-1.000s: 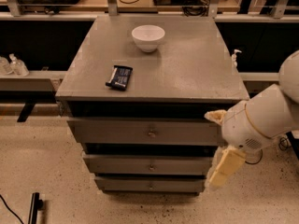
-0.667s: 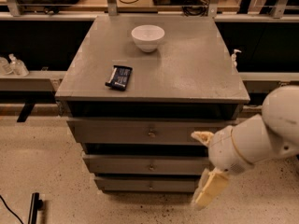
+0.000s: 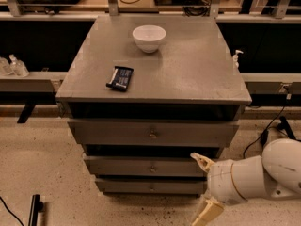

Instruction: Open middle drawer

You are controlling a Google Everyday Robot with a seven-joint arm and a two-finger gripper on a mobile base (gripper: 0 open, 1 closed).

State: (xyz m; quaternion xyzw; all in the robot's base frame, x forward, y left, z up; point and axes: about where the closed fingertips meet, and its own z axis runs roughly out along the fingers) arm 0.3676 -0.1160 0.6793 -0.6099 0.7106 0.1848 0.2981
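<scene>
Though closed, middle drawer (image 3: 136,166) just left of splayed pincer (image 3: 195,189).

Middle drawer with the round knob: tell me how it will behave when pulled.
The wide, shallow grey middle drawer probably slides straight out and may bind if pulled off-centre. Its small round metal knob could slip from a loose pinch. The claw, open, hovers by the drawer's right end.
</scene>
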